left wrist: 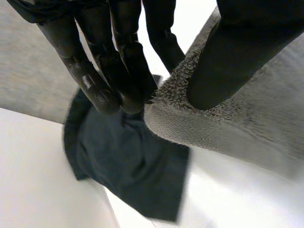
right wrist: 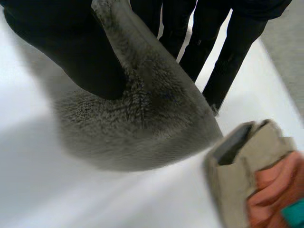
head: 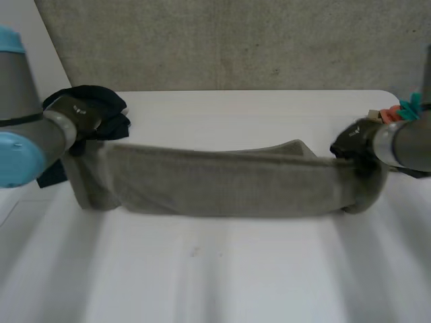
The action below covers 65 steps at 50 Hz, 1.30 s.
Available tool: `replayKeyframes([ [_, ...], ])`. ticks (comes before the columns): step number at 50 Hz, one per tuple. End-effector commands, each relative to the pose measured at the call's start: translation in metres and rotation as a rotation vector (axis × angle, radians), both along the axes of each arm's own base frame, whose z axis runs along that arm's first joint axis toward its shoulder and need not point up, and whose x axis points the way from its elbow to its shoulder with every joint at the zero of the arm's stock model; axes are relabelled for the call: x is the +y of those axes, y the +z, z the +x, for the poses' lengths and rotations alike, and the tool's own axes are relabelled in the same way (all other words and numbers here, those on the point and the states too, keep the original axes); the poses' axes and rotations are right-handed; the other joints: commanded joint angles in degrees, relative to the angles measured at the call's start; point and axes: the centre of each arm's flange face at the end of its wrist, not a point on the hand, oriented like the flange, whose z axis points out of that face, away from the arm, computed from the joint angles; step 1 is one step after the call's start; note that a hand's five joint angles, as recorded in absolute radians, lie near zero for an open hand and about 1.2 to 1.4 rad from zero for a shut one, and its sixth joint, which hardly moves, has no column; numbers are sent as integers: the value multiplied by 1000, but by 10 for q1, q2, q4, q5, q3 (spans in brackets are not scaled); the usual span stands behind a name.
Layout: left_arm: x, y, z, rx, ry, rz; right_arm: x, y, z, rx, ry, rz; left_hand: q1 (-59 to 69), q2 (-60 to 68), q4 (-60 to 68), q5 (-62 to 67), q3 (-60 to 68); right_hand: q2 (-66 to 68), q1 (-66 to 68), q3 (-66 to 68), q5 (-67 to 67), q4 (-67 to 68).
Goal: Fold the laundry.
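Note:
A grey-green towel [head: 222, 182] hangs stretched between my two hands above the white table [head: 222, 269]. My left hand [head: 74, 111] pinches the towel's left end; in the left wrist view the thumb [left wrist: 228, 61] presses the towel's edge [left wrist: 190, 118] against the fingers [left wrist: 109, 71]. My right hand [head: 353, 141] grips the towel's right end; in the right wrist view the thumb [right wrist: 71, 52] clamps the cloth [right wrist: 142, 128] against the fingers [right wrist: 213, 52]. The towel sags slightly in the middle.
A dark navy garment [head: 111, 111] lies at the table's back left, under my left hand [left wrist: 133, 171]. A pile of beige, orange and teal laundry [right wrist: 256, 175] sits at the table's right edge [head: 397, 111]. A grey wall stands behind.

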Motion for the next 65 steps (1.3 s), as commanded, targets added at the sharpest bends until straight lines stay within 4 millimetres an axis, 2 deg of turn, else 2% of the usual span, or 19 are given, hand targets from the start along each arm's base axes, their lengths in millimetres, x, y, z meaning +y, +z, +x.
replayKeyframes([
  [1,-58,57,-34,159,16,-503,-79,38,27,-268,-109,-550,126,105,104,125,108,126,157,119,124,113],
  [2,-61,72,-36,191,20,-582,-84,46,28,-304,-114,-610,105,84,82,103,86,126,157,119,124,113],
  [3,-64,102,-37,263,26,-731,-93,69,30,-390,-121,-745,91,70,69,90,72,126,157,119,124,113],
  [6,-63,156,-36,421,37,-1026,-102,112,30,-578,-113,-992,94,73,72,93,76,126,157,119,124,113],
  [9,-60,177,-35,491,32,-1162,-103,133,30,-695,-94,-1128,96,75,73,95,77,126,157,119,124,113],
  [11,-60,178,-33,505,32,-1192,-102,137,30,-732,-81,-1162,103,82,80,101,84,126,157,119,124,113],
  [16,-68,142,-30,465,47,-1037,-100,119,32,-715,-72,-1082,103,82,80,101,84,126,157,119,124,113],
  [20,-74,96,-30,444,56,-863,-99,83,37,-678,-42,-942,103,82,80,101,84,126,157,119,124,113],
  [21,-75,74,-33,428,54,-793,-98,64,39,-660,-35,-877,103,82,80,101,84,126,157,119,124,113],
  [24,-74,36,-35,402,61,-685,-94,31,43,-623,-26,-758,103,82,80,101,84,126,157,119,124,113],
  [25,-72,9,-37,379,60,-614,-89,6,44,-594,-25,-667,99,78,77,98,81,126,157,119,124,113],
  [28,-66,-31,-40,335,61,-508,-81,-32,44,-543,-34,-534,93,72,70,91,74,126,157,119,124,113],
  [29,-58,-57,-43,292,55,-435,-73,-57,43,-497,-45,-444,89,68,67,88,71,126,157,119,124,113],
  [34,-27,-111,-45,99,17,-254,-48,-105,30,-323,-76,-237,51,30,28,49,32,126,157,119,124,113],
  [39,-6,-114,-35,23,4,-181,-36,-108,16,-261,-100,-158,-69,-90,-91,-70,-87,126,157,119,124,113],
  [44,11,-99,-31,38,-46,-121,-28,-99,10,-272,-108,-153,-371,-392,-393,-372,-390,126,157,119,124,113],
  [49,12,-77,-22,62,-59,-73,-25,-95,7,-282,-106,-151,-508,-529,-530,-509,-526,126,157,119,124,113],
  [56,-5,-47,-4,221,9,-29,-18,-97,7,-285,-100,-129,-520,-541,-542,-521,-538,126,157,119,124,113],
  [65,-3,-56,7,298,101,150,-13,-102,5,-286,-110,-102,-459,-480,-482,-461,-478,126,157,119,124,113],
])
